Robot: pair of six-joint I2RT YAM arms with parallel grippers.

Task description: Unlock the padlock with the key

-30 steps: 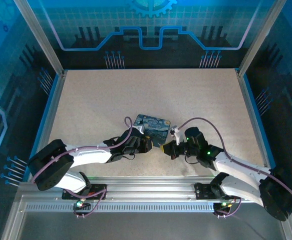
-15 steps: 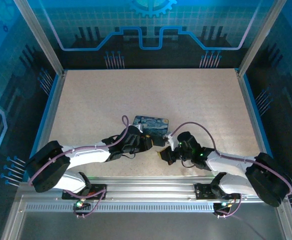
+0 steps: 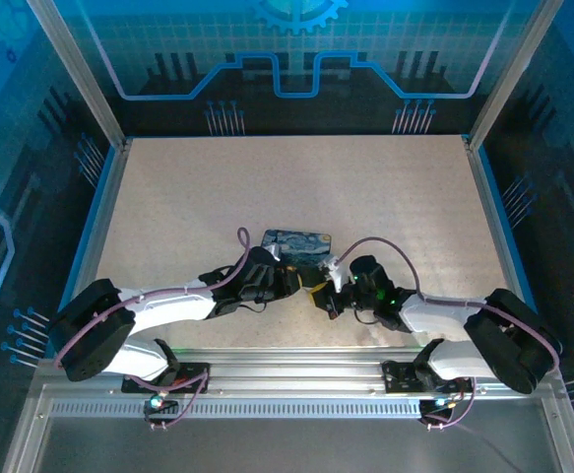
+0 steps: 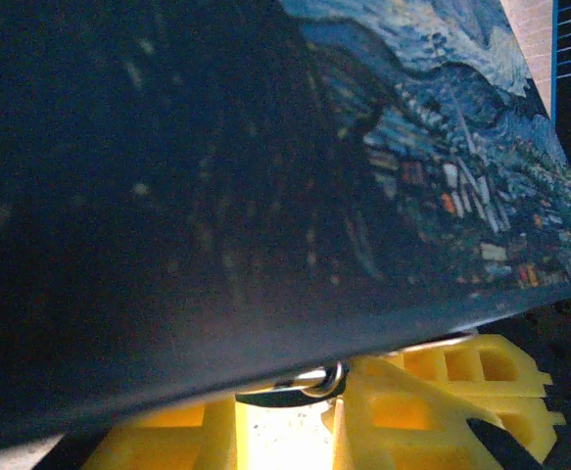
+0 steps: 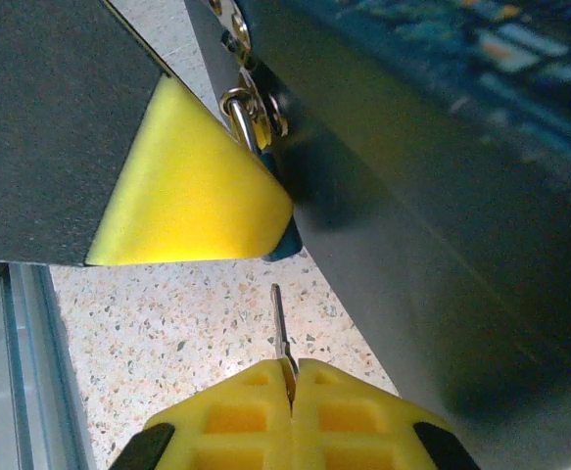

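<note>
Metal key [image 5: 279, 325] juts from the right claw [image 5: 290, 370], just below padlock [image 5: 237, 117].

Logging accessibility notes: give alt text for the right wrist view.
The right gripper is shut on a thin key, its blade pointing up toward the padlock hanging on the painted tin. A yellow pad covers most of the padlock.
</note>
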